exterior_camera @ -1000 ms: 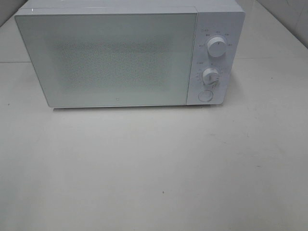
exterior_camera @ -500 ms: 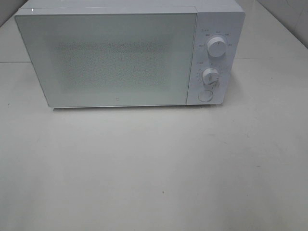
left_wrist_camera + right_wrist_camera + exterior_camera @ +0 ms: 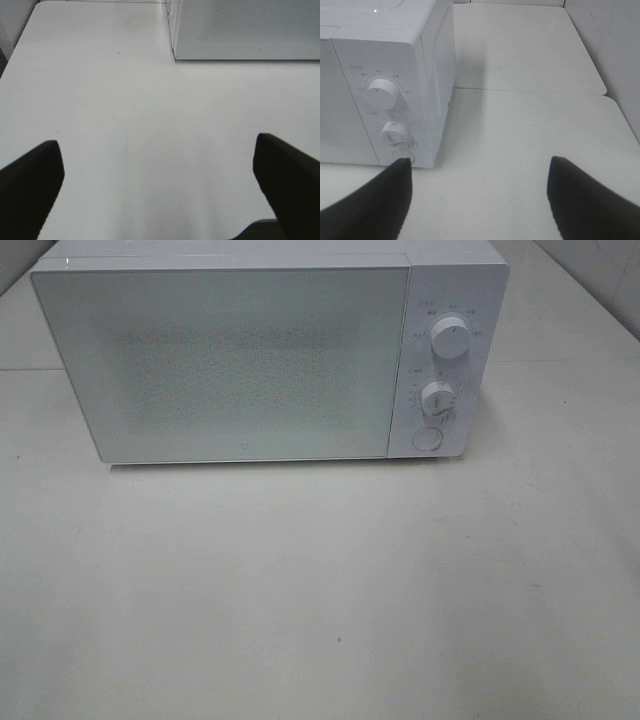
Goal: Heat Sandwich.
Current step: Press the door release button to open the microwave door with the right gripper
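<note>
Shut microwave [image 3: 250,360] from above, left pincer [image 3: 156,140], right pincer [image 3: 481,160] agape, wrist views only

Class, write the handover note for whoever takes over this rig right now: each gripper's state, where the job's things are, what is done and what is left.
Left gripper: open, empty, over the bare table in front of the microwave.
Right gripper: open, empty, by the microwave's control side.
Sandwich: in no view. The door is closed and hides the inside.
Done: cannot tell whether the sandwich is loaded.
Left: probably check inside first. If it is there, set the upper dial and lower dial; if not, find and load it.
</note>
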